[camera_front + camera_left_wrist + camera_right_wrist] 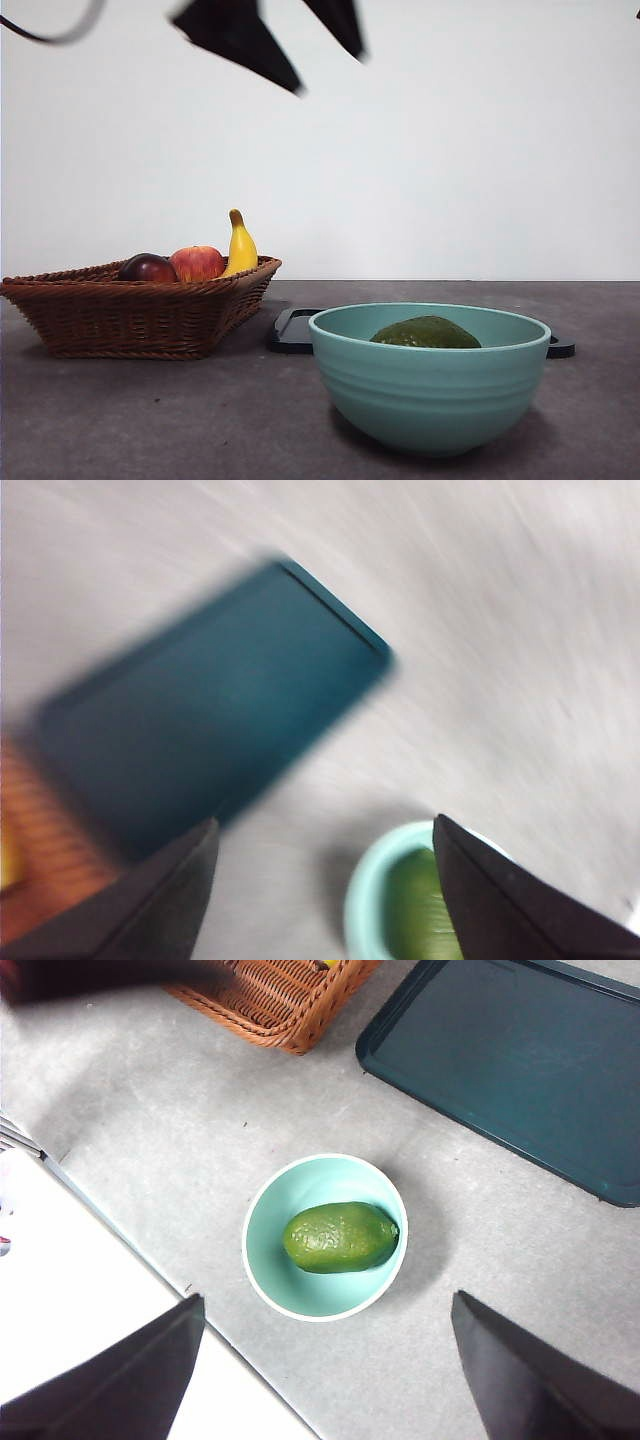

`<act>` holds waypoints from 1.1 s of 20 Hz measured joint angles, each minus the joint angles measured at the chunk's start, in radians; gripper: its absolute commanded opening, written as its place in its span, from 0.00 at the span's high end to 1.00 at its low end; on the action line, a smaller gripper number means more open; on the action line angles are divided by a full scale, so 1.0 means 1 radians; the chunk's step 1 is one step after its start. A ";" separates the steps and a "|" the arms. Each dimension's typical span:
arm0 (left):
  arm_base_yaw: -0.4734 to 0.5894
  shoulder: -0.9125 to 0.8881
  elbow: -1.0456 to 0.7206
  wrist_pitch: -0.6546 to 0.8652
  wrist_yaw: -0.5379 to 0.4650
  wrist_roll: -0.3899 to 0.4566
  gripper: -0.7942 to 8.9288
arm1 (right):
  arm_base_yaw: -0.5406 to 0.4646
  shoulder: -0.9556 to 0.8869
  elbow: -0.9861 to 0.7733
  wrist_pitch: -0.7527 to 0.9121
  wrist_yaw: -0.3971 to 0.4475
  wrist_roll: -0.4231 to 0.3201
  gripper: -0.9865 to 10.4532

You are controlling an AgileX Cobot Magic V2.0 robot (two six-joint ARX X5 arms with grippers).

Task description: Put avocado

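The dark green avocado (425, 333) lies on its side inside a pale teal bowl (430, 390) near the front of the table. It also shows in the right wrist view (340, 1237) and, blurred, in the left wrist view (420, 910). My left gripper (325, 825) is open and empty, high above the table between the bowl (360, 900) and the tray; it appears as black jaws at the top of the front view (330, 72). My right gripper (328, 1298) is open and empty, high above the bowl (275, 1210).
A dark flat tray (292, 330) lies behind the bowl. A wicker basket (130, 315) at the left holds a banana (241, 248), a red-yellow apple (198, 263) and a dark maroon fruit (147, 268). A white surface (80, 1290) borders the grey table.
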 measured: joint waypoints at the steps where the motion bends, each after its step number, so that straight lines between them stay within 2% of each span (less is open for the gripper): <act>1: 0.034 -0.039 0.000 -0.024 0.002 -0.002 0.57 | 0.000 0.000 0.000 0.000 0.000 0.000 0.57; 5: 0.137 -0.186 -0.069 -0.093 0.037 -0.002 0.57 | 0.000 0.000 0.000 0.000 0.010 0.000 0.57; 8: 0.164 -0.307 -0.217 -0.101 0.124 -0.002 0.57 | 0.000 0.000 0.000 0.005 0.024 0.000 0.57; 12: 0.160 -0.435 -0.391 -0.159 0.319 -0.002 0.57 | 0.000 0.013 0.000 0.008 0.024 0.000 0.57; 15: 0.150 -0.461 -0.434 -0.218 0.331 -0.002 0.57 | 0.000 0.055 0.000 0.006 0.024 0.000 0.57; 22: 0.149 -0.471 -0.435 -0.205 0.331 -0.002 0.57 | 0.001 0.214 0.000 0.003 0.026 0.000 0.58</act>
